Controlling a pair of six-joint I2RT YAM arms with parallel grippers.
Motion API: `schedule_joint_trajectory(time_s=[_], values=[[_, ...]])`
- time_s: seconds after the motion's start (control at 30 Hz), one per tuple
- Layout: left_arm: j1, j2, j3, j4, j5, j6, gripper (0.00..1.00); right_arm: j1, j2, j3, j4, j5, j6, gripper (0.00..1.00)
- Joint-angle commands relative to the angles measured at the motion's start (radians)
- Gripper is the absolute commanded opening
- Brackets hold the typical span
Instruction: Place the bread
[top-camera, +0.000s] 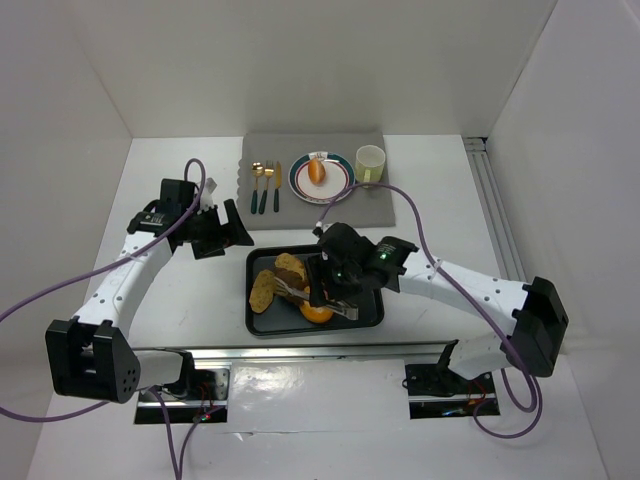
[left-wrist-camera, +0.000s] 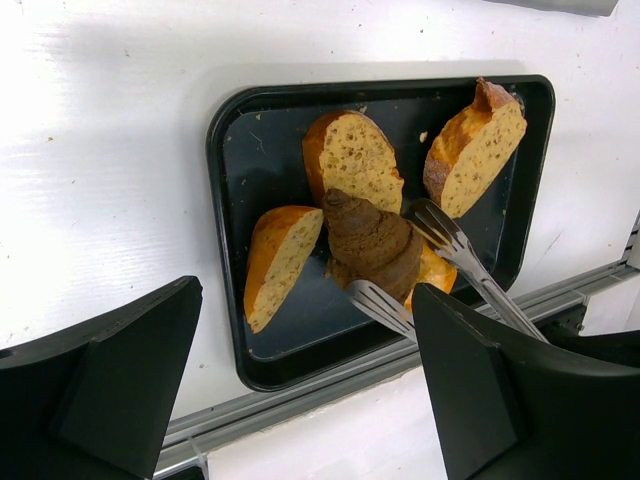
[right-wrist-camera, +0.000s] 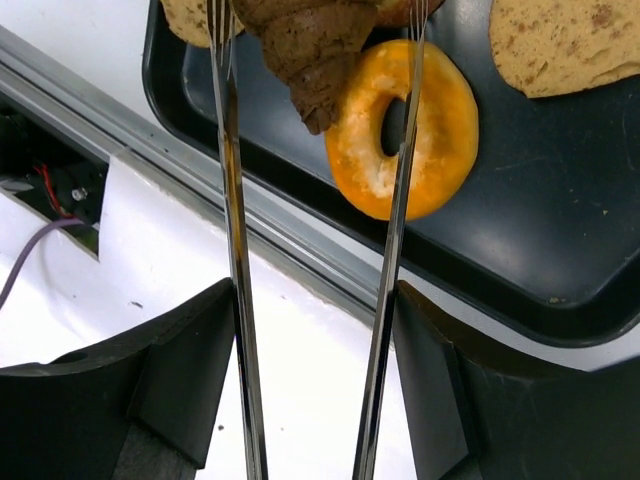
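Observation:
A black tray (top-camera: 252, 300) holds three cut bread slices (left-wrist-camera: 355, 155), an orange ring-shaped bun (right-wrist-camera: 440, 130) and a brown croissant (left-wrist-camera: 372, 240) lying partly on that bun. My right gripper (right-wrist-camera: 315, 300) is closing on metal tongs (right-wrist-camera: 232, 250), both arms still apart. The tong tips stand spread on either side of the croissant, which rests on the tray's contents. In the top view the right gripper (top-camera: 335, 285) hangs over the tray's middle and far right part. My left gripper (top-camera: 232, 232) is open and empty, just left of the tray's far corner.
At the back lies a grey mat (top-camera: 300, 215) with a plate (top-camera: 335, 185) carrying an orange roll (top-camera: 317, 171), a pale cup (top-camera: 370, 163) and cutlery (top-camera: 265, 185). A metal rail (right-wrist-camera: 300, 240) runs along the tray's near edge.

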Motion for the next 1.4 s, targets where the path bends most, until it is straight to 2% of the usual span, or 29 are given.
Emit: schedule_joint_trajectory(time_s=[0.0, 0.03, 0.07, 0.17, 0.3, 0.57, 0.77, 0.83, 0.93, 1.07, 1.37], values=[[0.005, -0.025, 0.024, 0.019, 0.000, -0.004, 1.00, 0.015, 0.003, 0.058, -0.040, 0.011, -0.006, 0.68], [0.005, -0.025, 0.024, 0.019, 0.000, -0.004, 1.00, 0.015, 0.003, 0.058, -0.040, 0.011, -0.015, 0.65], [0.005, -0.025, 0.024, 0.028, 0.000, -0.004, 1.00, 0.015, 0.003, 0.067, -0.040, 0.024, -0.015, 0.57], [0.005, -0.015, 0.024, 0.028, 0.009, -0.004, 1.00, 0.015, 0.003, 0.090, -0.040, 0.036, -0.015, 0.47], [0.005, -0.015, 0.037, 0.028, 0.009, -0.004, 1.00, 0.015, -0.006, 0.164, -0.104, 0.091, -0.015, 0.44], [0.014, -0.025, 0.112, -0.012, 0.009, -0.004, 1.00, -0.022, 0.055, 0.357, -0.133, 0.339, -0.047, 0.44], [0.014, -0.025, 0.123, -0.012, 0.000, -0.004, 1.00, -0.144, 0.233, 0.483, 0.063, 0.442, -0.134, 0.44], [0.014, -0.025, 0.112, -0.012, 0.000, -0.004, 1.00, -0.200, 0.307, 0.553, 0.092, 0.409, -0.182, 0.44], [0.023, -0.025, 0.101, -0.012, 0.010, -0.004, 1.00, -0.244, 0.471, 0.757, 0.071, 0.398, -0.220, 0.45], [0.024, -0.025, 0.101, -0.012, 0.010, -0.004, 1.00, -0.293, 0.639, 0.864, 0.083, 0.386, -0.246, 0.45], [0.045, -0.014, 0.092, -0.021, 0.000, 0.016, 1.00, -0.361, 0.761, 0.943, 0.105, 0.277, -0.256, 0.48]])
